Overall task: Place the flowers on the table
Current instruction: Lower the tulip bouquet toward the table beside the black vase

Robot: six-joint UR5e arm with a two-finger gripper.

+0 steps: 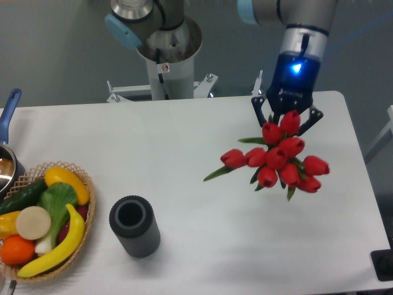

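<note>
The white counter (184, 141) fills most of the view. The arm comes down from the far right, and its end effector (287, 120) hangs over the right part of the counter. Its fingers reach down around the top of the tulips (279, 158), whose red heads hide the fingertips, so whether the grip is closed on them cannot be told. The bunch spreads out just below the end effector, blooms facing the camera; whether it touches the counter cannot be told. At the near left edge sits a wicker basket (86, 184) of fruit and vegetables, with a dark ribbed cup (134, 225) standing just right of it. A pot (7, 161) with a blue handle shows at the left edge.
</note>
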